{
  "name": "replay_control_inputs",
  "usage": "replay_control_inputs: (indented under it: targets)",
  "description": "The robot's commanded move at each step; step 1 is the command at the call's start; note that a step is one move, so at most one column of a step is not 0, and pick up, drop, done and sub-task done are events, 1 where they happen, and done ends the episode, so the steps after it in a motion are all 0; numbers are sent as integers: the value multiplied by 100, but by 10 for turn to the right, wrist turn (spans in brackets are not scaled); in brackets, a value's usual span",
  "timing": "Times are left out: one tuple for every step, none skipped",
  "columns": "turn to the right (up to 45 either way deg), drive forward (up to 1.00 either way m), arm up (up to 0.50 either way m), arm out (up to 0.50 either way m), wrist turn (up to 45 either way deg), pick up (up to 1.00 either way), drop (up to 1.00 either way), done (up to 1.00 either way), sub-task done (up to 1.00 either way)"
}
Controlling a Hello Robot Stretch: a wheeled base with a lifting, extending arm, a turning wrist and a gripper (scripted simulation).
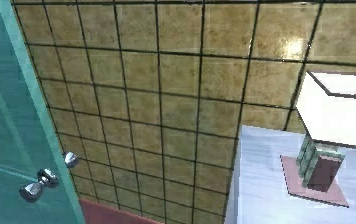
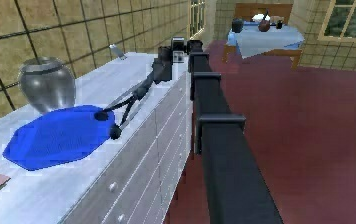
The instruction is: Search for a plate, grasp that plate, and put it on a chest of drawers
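Arm side view: the blue plate (image 2: 58,138) is being seen lying flat on top of the chest of drawers (image 2: 141,165), which is standing against the tiled wall (image 2: 76,25). The arm (image 2: 221,140) is being extended along the drawer fronts, with the hand (image 2: 116,122) being pointed down at the plate's edge; contact cannot be told. The state of the thin fingers (image 2: 136,98) cannot be told, nor whether anything is being held. A grey vase (image 2: 46,82) is being noted just beside the plate, on the wall side. Far across the red floor (image 2: 306,130), a tabletop (image 2: 271,42) under a pale blue cloth is being recorded near a window (image 2: 348,18).

Forward view: a white-shaded lamp (image 1: 331,120) is being carried on a pale top, well apart from a teal door (image 1: 16,110) with silver knobs (image 1: 41,183).
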Motion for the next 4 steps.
replay_control_inputs:
  targets:
    - [0,0,0,0,390,0,0,0,0]
    - [0,0,-12,0,0,0,0,0,0]
    - [0,0,0,0,0,0,100,0,0]
    - [0,0,0,-10,0,0,0,0,0]
